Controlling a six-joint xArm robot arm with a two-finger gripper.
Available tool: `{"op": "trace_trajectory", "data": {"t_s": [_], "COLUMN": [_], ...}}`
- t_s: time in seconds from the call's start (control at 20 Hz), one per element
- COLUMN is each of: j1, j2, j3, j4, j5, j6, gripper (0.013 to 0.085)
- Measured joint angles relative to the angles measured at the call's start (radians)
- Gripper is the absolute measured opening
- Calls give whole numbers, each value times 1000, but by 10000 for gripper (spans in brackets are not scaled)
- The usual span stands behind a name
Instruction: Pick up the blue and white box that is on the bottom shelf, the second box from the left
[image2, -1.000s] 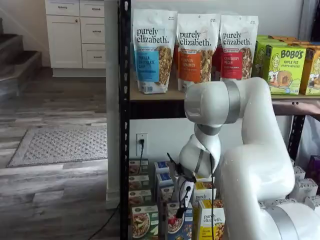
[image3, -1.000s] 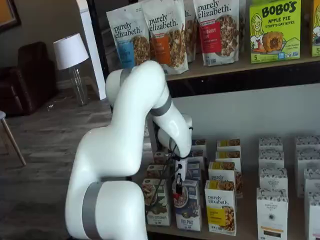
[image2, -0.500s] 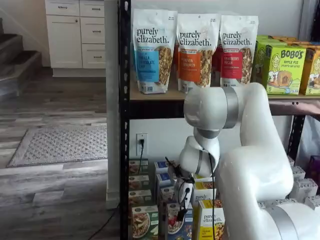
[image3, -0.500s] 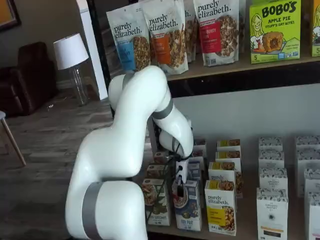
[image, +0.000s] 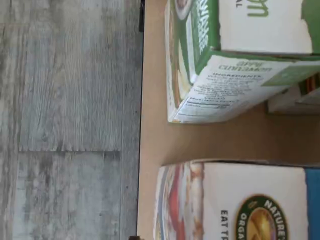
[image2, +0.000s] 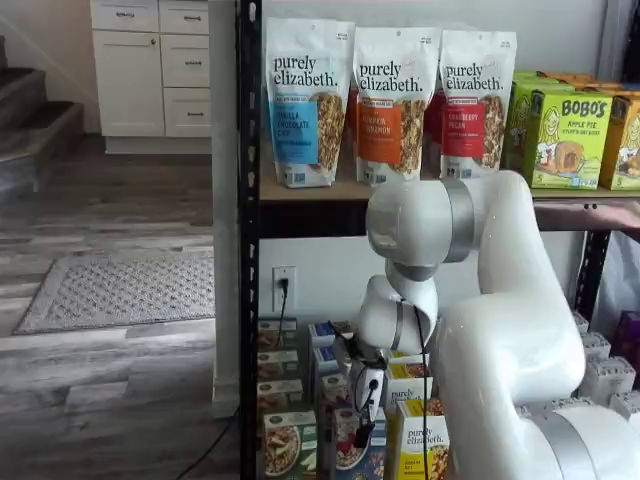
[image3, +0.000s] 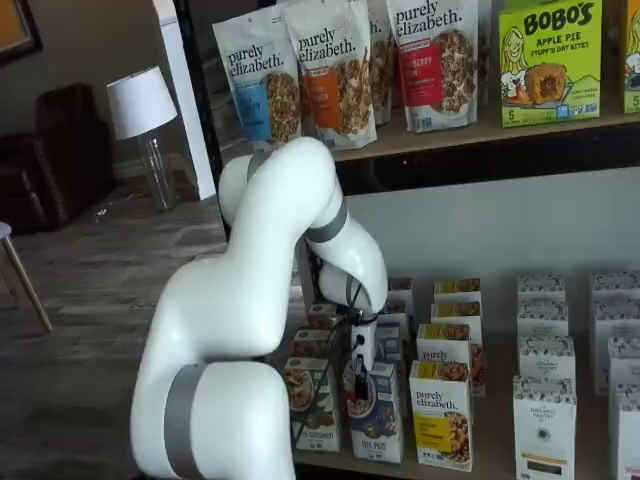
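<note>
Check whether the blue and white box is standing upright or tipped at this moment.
Upright: in both shelf views the blue and white box stands straight on the bottom shelf, level with the green-fronted box beside it, the tool just above.

"purely elizabeth" on pouches; "BOBO'S" on green box.

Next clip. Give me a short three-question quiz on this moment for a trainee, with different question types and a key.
1. True or false: the pincer has already lifted the blue and white box clear of the bottom shelf.
2. Which box stands right beside the blue and white box, on the side away from the green-fronted box? A) the yellow purely elizabeth box B) a BOBO'S box C) a white box
3. Fill in: the upper shelf carries three purely elizabeth ____.

Key
1. False: the box stands on the shelf in both shelf views, with the pincer at its top edge.
2. A
3. bags
</note>
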Motion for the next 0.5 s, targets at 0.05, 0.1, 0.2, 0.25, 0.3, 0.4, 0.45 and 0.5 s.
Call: {"op": "trace_trajectory", "data": {"t_s": [0.05, 0.1, 0.2, 0.25, 0.3, 0.4, 0.45, 0.5], "j1": [0, 0, 0, 0, -1, -2, -2, -2], "j2": [1, 2, 3, 4, 4, 5, 6, 7], "j3": [0, 0, 0, 0, 0, 0, 0, 0], "j4": [1, 3, 2, -2, -6, -13, -17, -19], "j5": [-1, -2, -4, -4, -4, -5, -5, -4], "j6": [-1, -3, -2, 0, 3, 9, 12, 13], "gripper": [850, 850, 850, 850, 850, 850, 850, 810]}}
